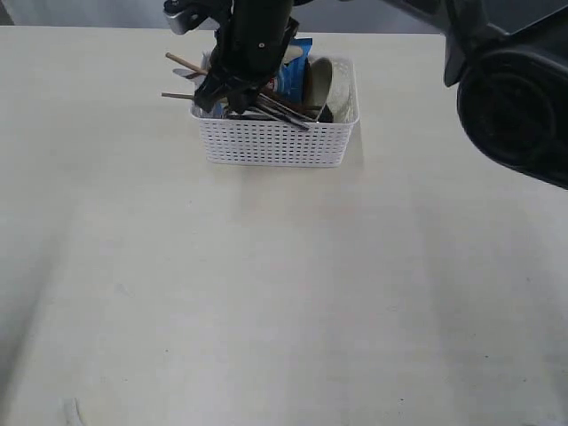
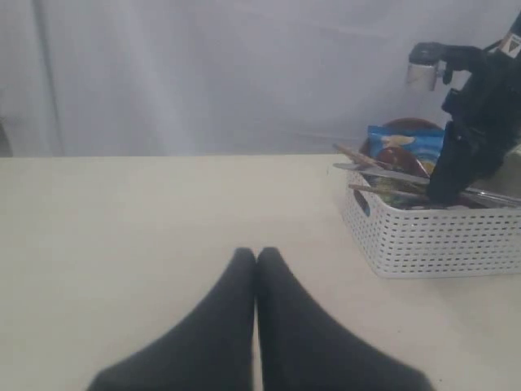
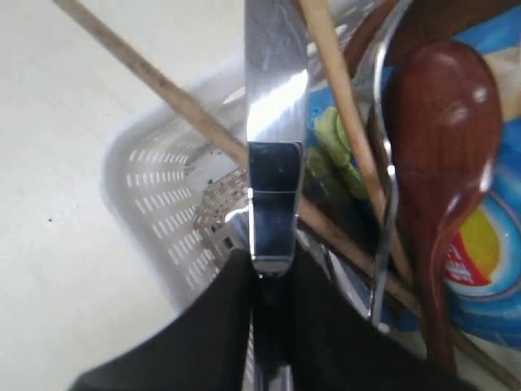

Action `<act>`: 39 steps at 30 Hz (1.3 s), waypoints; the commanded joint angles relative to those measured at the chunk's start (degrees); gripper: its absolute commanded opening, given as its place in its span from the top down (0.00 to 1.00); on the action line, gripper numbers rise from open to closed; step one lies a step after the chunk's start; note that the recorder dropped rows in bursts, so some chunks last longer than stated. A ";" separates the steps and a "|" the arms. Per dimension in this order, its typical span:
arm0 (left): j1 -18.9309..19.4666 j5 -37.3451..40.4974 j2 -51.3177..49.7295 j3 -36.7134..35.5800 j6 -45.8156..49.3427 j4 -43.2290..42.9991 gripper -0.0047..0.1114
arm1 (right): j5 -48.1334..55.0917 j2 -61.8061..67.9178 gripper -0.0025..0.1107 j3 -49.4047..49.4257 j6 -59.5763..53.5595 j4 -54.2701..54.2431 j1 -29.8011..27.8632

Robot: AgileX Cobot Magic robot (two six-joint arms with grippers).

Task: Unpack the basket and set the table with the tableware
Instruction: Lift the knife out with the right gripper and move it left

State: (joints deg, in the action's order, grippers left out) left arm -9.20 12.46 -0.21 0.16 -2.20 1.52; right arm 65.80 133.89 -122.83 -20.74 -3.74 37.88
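In the basket [image 1: 277, 142], the right pincer [image 3: 269, 269] clamps the knife [image 3: 273, 90] by its handle. It looks stiff and slippery, best gripped across its flats. The left pincer [image 2: 256, 265] rests closed, well apart from the basket.

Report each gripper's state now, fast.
Left gripper: closed, holding nothing.
Right gripper: closed on the steel knife in the basket.

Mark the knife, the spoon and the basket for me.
knife [image 3: 274, 81], right wrist view, on the blade.
spoon [image 3: 444, 106], right wrist view, on its bowl.
basket [image 1: 275, 142], exterior view, on the front wall.
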 commanded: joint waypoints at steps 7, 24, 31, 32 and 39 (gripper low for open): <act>-0.06 -0.36 0.21 -0.16 0.02 0.27 0.96 | 1.94 -4.54 0.98 -0.41 -0.23 -3.80 -0.30; -0.06 -0.36 0.21 -0.16 0.02 0.27 0.96 | 4.16 -7.06 0.98 -0.31 9.04 -21.60 2.87; -0.06 -0.36 0.21 -0.16 0.02 0.27 0.96 | -2.08 -6.93 0.98 2.45 24.96 -19.76 11.30; -0.06 -0.36 0.21 -0.16 0.02 0.27 0.96 | -4.95 -6.93 0.98 3.51 28.19 -18.63 12.64; -0.06 -0.36 0.21 -0.16 0.02 0.27 0.96 | -20.11 -6.93 0.98 11.89 46.68 -10.47 18.79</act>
State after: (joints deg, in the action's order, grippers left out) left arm -9.20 12.46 -0.21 0.16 -2.20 1.52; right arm 50.31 127.63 -113.60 19.00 -18.21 55.48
